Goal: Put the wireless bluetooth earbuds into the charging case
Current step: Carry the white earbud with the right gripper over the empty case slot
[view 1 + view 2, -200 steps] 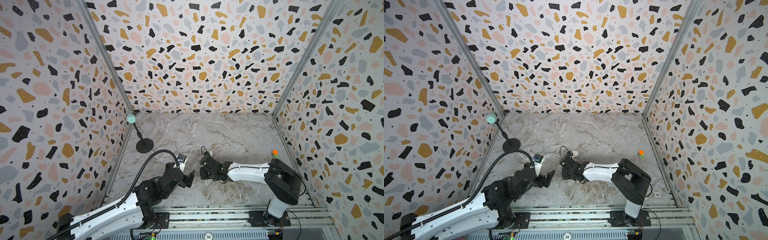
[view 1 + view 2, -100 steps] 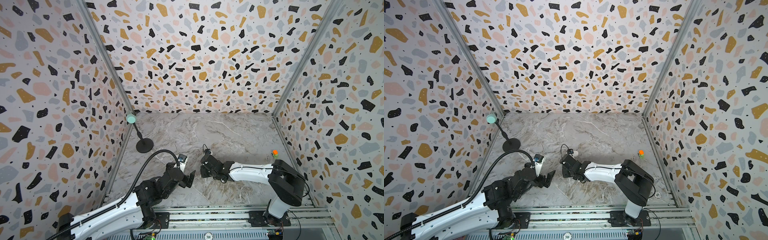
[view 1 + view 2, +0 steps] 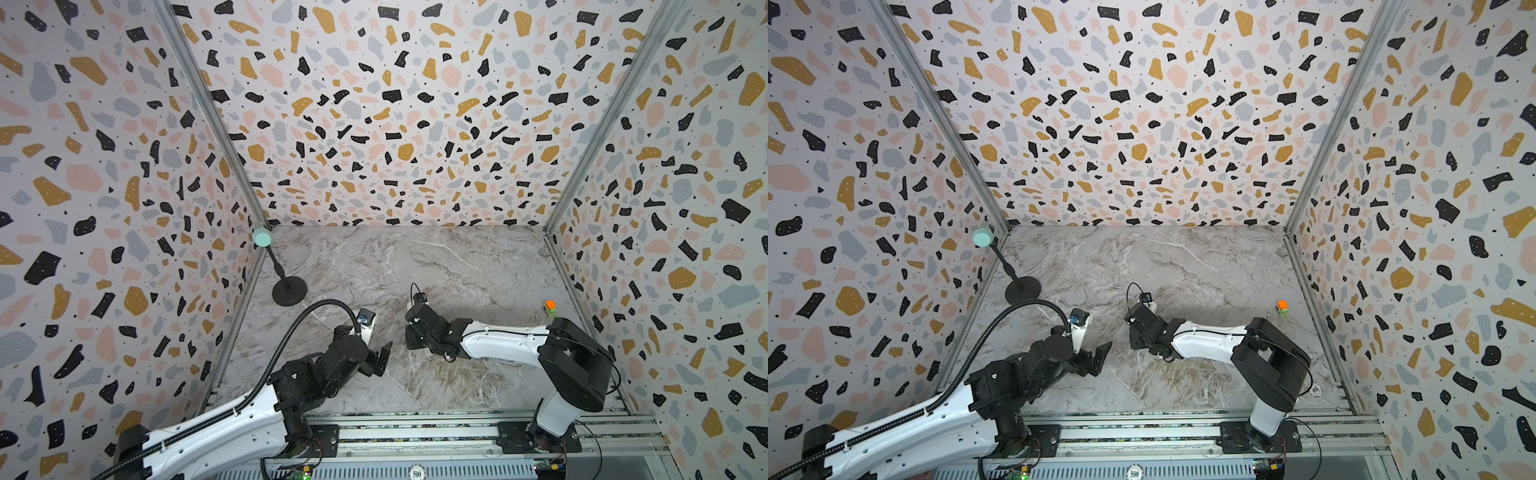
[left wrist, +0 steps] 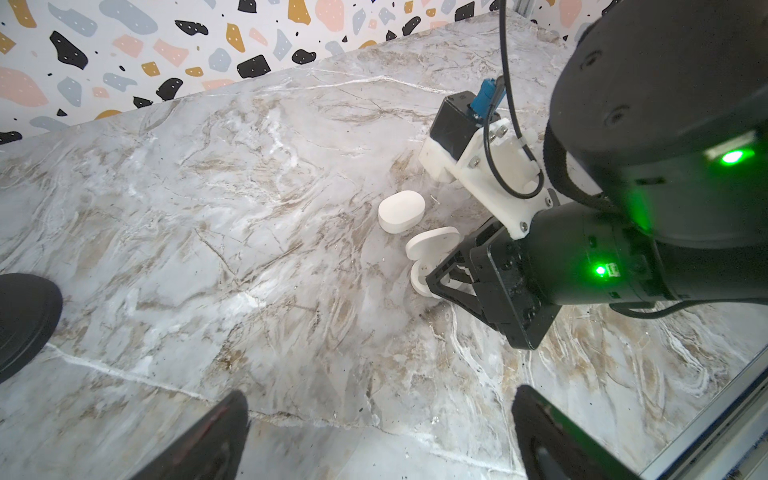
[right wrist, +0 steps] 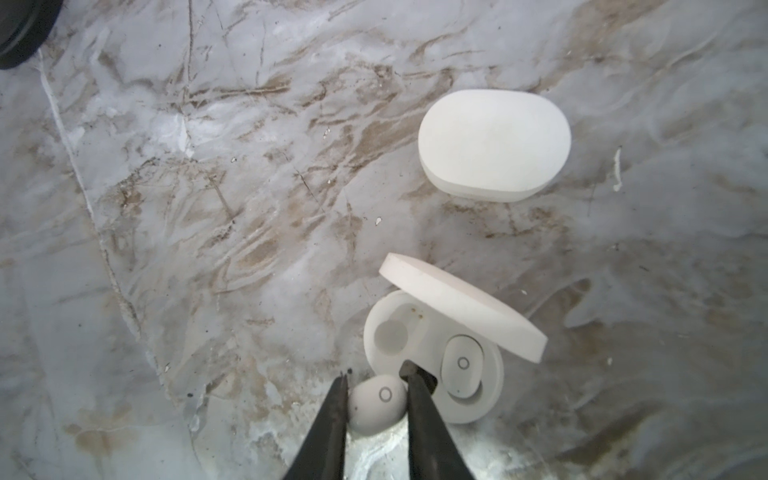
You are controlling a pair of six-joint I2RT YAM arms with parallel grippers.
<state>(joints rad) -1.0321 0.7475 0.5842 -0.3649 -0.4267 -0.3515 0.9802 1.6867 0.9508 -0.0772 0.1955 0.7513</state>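
Holding earbud [image 5: 380,401] clamped in right hand [image 5: 376,380], just beside open charging case [image 5: 478,399] rim; seated earbud [image 5: 461,365] inside case. Shift over empty socket [image 5: 390,336], ringed face up, lower straight, release gently. Leave left hand [image 4: 380,399], jaws spread wide, well apart from case. Reading only "500" on rail disc [image 3: 417,473]; no brand legible on case.

We list a left arm [image 3: 216,432] and right arm [image 3: 503,343], white-shelled with black joints, a ribbed black conduit [image 3: 324,304], a white screwed camera bracket [image 4: 494,174], and green status lamps [image 4: 600,271].
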